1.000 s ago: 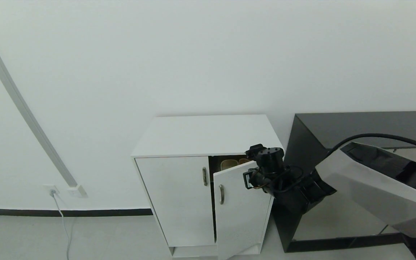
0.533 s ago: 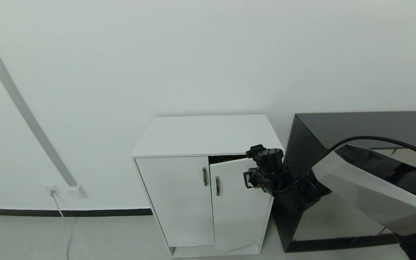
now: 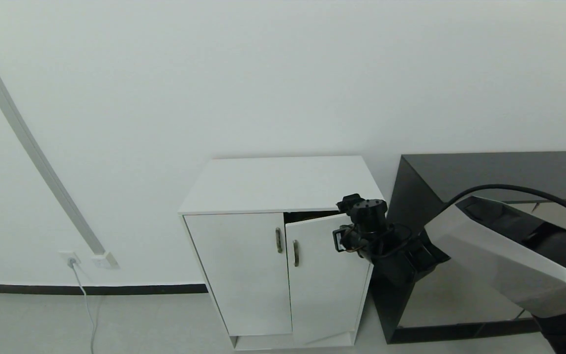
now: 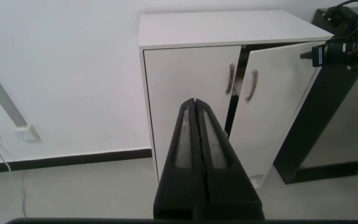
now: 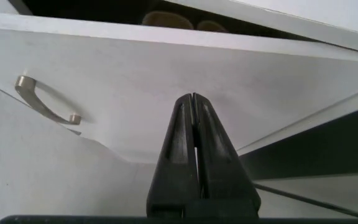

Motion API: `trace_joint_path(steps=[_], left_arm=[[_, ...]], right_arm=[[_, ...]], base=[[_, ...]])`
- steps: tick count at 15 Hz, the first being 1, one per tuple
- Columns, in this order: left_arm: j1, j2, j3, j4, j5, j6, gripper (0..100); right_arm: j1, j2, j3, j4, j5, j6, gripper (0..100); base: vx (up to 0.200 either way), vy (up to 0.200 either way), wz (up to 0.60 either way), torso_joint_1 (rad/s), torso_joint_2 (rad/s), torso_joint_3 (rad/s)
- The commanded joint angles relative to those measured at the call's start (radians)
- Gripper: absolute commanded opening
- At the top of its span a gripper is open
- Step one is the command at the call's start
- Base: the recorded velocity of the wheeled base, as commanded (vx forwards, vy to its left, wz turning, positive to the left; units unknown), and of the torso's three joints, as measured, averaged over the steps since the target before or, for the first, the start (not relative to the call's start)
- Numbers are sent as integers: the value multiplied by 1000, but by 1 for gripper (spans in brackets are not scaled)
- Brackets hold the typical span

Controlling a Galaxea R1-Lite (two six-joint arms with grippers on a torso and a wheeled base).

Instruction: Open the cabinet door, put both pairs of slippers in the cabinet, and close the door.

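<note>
Right door (image 3: pixel 325 275) stood ajar, narrow gap along its top edge and beside shut left door (image 3: pixel 239 270). Right hand (image 5: pixel 194 102), fingers pressed together, tip at door's outer face near hinge side. Black unit (image 3: pixel 499 172) just beside cabinet (image 3: pixel 278 184) there. Left hand (image 4: pixel 194 106), fingers together, hung well back, facing cabinet front. Cabinet on grey floor (image 3: pixel 140 324) against white wall (image 3: pixel 283 73). Tan slippers (image 5: pixel 166 20) partly seen inside, through top gap.

Sparse indoor room, furnished like home hallway. Plain white wall (image 3: pixel 283 73), black baseboard (image 3: pixel 155 288), pale floor (image 3: pixel 27 324). White two-door cabinet (image 3: pixel 283 182) beside glossy black sideboard (image 3: pixel 499 169). Wall outlet (image 3: pixel 69 256) with cable (image 3: pixel 86 298); slanted cable duct (image 3: pixel 30 142).
</note>
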Motion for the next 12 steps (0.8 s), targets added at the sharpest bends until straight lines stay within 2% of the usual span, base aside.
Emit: trace_joint_path(steps=[1,8,12], left_arm=[[0,0,0,0,0,0,0],[0,0,0,0,0,0,0],[0,0,0,0,0,0,0]], right_arm=[[-4,14,-31,2,0,0,0],[-11,14,-54,0,0,0,0],[-10,13,-7,-21,2,0,0]], base=[[0,0,0,0,0,0],[0,0,0,0,0,0],[0,0,0,0,0,0]])
